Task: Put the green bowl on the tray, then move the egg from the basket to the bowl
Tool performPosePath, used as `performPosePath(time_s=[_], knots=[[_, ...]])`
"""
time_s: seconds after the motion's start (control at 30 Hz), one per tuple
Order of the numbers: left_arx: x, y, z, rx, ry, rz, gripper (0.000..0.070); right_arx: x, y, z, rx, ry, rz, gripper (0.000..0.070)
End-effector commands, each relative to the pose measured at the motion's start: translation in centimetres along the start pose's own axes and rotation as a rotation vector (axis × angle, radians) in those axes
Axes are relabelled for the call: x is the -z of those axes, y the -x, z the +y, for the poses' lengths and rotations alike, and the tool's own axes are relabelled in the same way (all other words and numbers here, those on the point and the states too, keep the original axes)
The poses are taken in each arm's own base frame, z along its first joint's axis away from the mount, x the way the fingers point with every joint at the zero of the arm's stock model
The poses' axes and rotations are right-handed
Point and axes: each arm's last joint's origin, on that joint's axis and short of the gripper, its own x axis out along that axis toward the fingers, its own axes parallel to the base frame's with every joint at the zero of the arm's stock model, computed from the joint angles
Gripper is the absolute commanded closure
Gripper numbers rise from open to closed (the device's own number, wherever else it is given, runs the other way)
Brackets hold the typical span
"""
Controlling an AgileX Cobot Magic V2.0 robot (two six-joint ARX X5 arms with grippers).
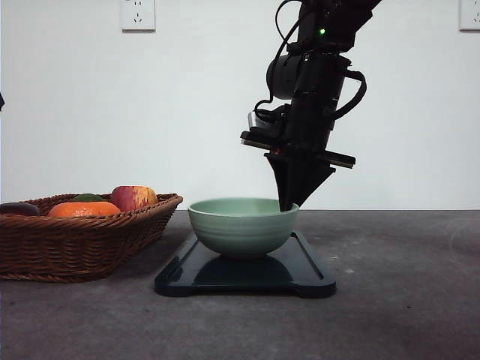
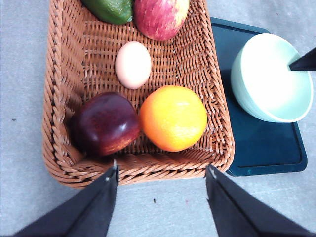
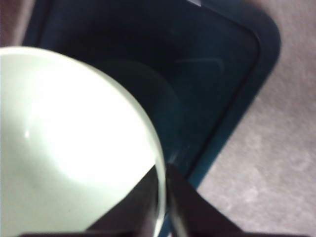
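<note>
The green bowl sits upright on the dark tray in the front view. My right gripper comes down from above, shut on the bowl's right rim. In the right wrist view its fingers pinch the rim of the bowl over the tray. The wicker basket lies under my left gripper, which is open and hovers above the basket's near edge. The pinkish egg rests on the basket floor. Bowl and tray lie beside the basket.
The basket stands left of the tray and also holds an apple, an orange, a dark red fruit and a green fruit. The egg lies between these fruits. Grey tabletop stretches right of the tray.
</note>
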Motion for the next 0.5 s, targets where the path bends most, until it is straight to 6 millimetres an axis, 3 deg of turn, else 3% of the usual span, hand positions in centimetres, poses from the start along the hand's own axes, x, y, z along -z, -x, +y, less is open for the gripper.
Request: performPosePath(time_s=[0.0,0.07,0.23,0.47], knots=[[-0.5,0.3,-0.2,0.008,-0.006,-0.016,0.035,-0.3,-0.1,0.5,-0.005,0.014,-0.002,0.0456],[-0.4,0.3,-0.2,0.007,-0.005,-0.012,0.035,-0.2,0.0,0.6,-0.004,0.012,0.014,0.0425],[-0.4,0.3,-0.2,0.006,-0.005,-0.01,0.035,0.3,1.8,0.8,0.006,0.004,0.057,0.0426],[-0.4,0.3,-0.2,0.007,-0.005,-0.01,0.035,0.9,7.3,2.1,0.017,0.043,-0.11,0.0427]])
